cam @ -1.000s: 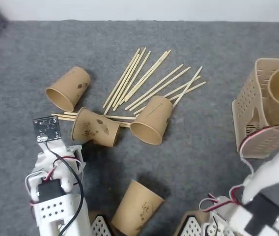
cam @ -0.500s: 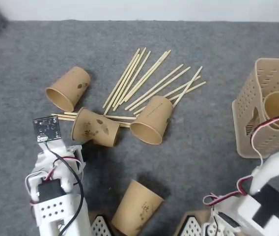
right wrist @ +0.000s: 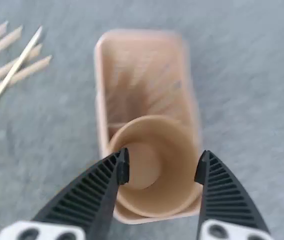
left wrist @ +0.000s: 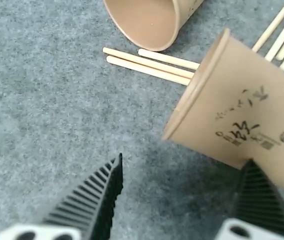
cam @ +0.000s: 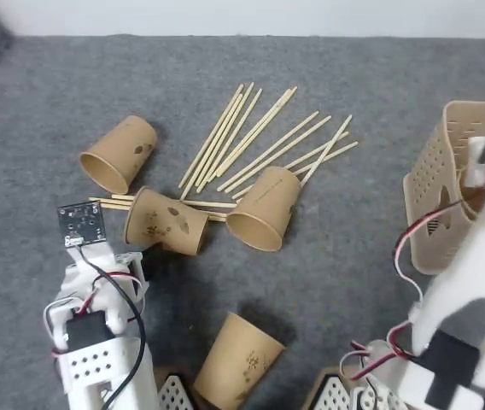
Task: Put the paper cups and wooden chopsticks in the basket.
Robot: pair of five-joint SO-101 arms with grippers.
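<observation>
- the right claw (right wrist: pixel 162 167) hangs over the basket (right wrist: pixel 144 70), its two fingers spread wide apart and gripping nothing.
- a paper cup (right wrist: pixel 149 172) stands upright in the near end of the basket, mouth up, straight under the open fingers; whether they touch its rim cannot be told.
- in the high view the right arm (cam: pixel 473 282) leans over the basket (cam: pixel 435 184), which sits at the right edge of the grey table (cam: pixel 371 77).
- the left claw (left wrist: pixel 182 170) is low over the table, fingers wide open, holding nothing.
- a cup on its side (left wrist: pixel 242 120) lies just ahead of one of those fingers; a second cup (left wrist: pixel 149 17) lies farther off, mouth toward the camera.
- three chopsticks (left wrist: pixel 149 62) lie side by side on the table between these two cups.
- the high view shows four cups on their sides: one at the left (cam: pixel 120 154), one near the left arm (cam: pixel 167 224), one in the middle (cam: pixel 265 209) and one at the near edge (cam: pixel 238 359).
- a loose fan of chopsticks (cam: pixel 260 141) lies behind the middle cup.
</observation>
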